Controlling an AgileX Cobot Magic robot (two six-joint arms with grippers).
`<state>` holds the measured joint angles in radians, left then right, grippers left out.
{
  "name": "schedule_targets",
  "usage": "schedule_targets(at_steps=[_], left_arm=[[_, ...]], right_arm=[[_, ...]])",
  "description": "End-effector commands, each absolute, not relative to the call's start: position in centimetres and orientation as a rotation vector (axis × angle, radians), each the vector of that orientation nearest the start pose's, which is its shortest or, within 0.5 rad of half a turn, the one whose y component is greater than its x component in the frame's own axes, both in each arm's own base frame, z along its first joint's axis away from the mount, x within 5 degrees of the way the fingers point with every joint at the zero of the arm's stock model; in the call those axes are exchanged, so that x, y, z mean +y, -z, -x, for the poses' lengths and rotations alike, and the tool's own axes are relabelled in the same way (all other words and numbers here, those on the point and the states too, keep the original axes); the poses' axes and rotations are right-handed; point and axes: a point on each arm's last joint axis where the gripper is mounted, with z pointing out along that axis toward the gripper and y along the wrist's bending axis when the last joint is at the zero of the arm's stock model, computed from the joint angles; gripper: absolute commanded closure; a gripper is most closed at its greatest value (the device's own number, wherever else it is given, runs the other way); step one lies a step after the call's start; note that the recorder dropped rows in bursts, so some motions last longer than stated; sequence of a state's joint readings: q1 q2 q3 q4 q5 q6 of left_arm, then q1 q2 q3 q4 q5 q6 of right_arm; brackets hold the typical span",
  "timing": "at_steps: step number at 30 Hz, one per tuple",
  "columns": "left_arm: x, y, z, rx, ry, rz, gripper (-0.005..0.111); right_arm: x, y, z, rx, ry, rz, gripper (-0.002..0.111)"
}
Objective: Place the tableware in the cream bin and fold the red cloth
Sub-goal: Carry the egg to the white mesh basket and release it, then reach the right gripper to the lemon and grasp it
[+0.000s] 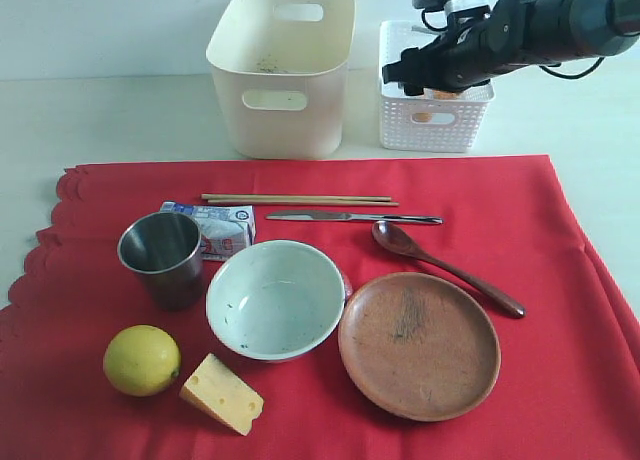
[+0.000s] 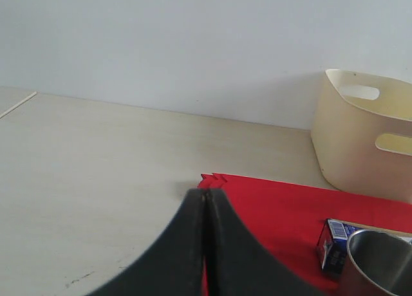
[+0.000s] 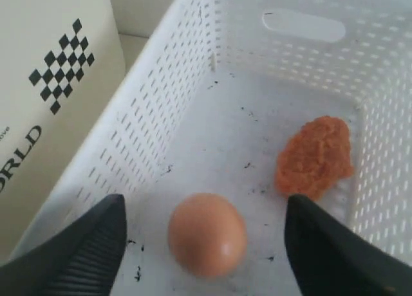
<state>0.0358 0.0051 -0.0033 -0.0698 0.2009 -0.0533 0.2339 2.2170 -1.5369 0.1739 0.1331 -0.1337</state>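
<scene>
The left gripper (image 2: 206, 196) is pressed shut near the scalloped edge of the red cloth (image 1: 560, 280). The steel cup (image 1: 160, 255), speckled bowl (image 1: 275, 300) and wooden plate (image 1: 420, 345) sit on the cloth, with the cream bin (image 1: 282, 80) behind it. The right gripper (image 3: 203, 206) gapes wide in the white lattice basket (image 1: 440, 130), an egg (image 3: 207, 235) between its fingers.

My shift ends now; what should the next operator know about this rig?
Left gripper shut, empty, at the edge of the red cloth.
Right gripper open over the egg inside the white basket.
Steel cup, bowl, plate, spoon, chopsticks and knife are on the cloth.
Cream bin holds no visible tableware.
Done: nothing binned. Left: bin all six, fold the cloth.
</scene>
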Motion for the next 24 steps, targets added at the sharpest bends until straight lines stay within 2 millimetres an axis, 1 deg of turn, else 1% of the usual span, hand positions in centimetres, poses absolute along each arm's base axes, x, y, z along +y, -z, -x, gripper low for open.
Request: schedule_targets(at_steps=[1, 5, 8, 13, 14, 15, 18, 19, 20, 22, 23, 24], left_arm=[[0.1, -19.5, -5.6, 1.678, 0.074, 0.121, 0.107], [0.1, -19.5, -5.6, 1.678, 0.074, 0.121, 0.107], [0.1, -19.5, -5.6, 1.678, 0.074, 0.121, 0.107], [0.1, -19.5, -5.6, 1.678, 0.074, 0.121, 0.107], [0.1, -19.5, -5.6, 1.678, 0.074, 0.121, 0.107], [0.1, -19.5, -5.6, 1.678, 0.074, 0.121, 0.107], [0.1, -19.5, -5.6, 1.678, 0.074, 0.121, 0.107], [0.1, -19.5, -5.6, 1.678, 0.074, 0.121, 0.107], [0.1, -19.5, -5.6, 1.678, 0.074, 0.121, 0.107], [0.1, -19.5, -5.6, 1.678, 0.074, 0.121, 0.107], [0.1, -19.5, -5.6, 1.678, 0.074, 0.121, 0.107], [0.1, -19.5, -5.6, 1.678, 0.074, 0.121, 0.107]], right_arm=[[11.4, -15.4, -47.6, 2.273, -0.193, 0.19, 0.032], [11.4, -17.5, -46.7, 2.317, -0.208, 0.211, 0.032], [11.3, -20.2, -45.9, 2.313, -0.216, 0.23, 0.033], [11.2, -24.4, -44.1, 2.299, -0.202, 0.332, 0.034], [11.1, -25.3, -43.7, 2.303, -0.209, 0.335, 0.037], [11.0, -26.9, -42.9, 2.299, -0.22, 0.342, 0.048], [11.0, -28.5, -41.7, 2.317, -0.26, 0.334, 0.068], [11.3, -28.9, -41.3, 2.326, -0.283, 0.345, 0.075], [12.1, -29.4, -40.4, 2.343, -0.301, 0.414, 0.086], [13.7, -29.7, -39.3, 2.358, -0.334, 0.515, 0.095], [14.5, -29.8, -38.8, 2.365, -0.352, 0.556, 0.097], [16.9, -29.5, -37.5, 2.39, -0.391, 0.653, 0.103]])
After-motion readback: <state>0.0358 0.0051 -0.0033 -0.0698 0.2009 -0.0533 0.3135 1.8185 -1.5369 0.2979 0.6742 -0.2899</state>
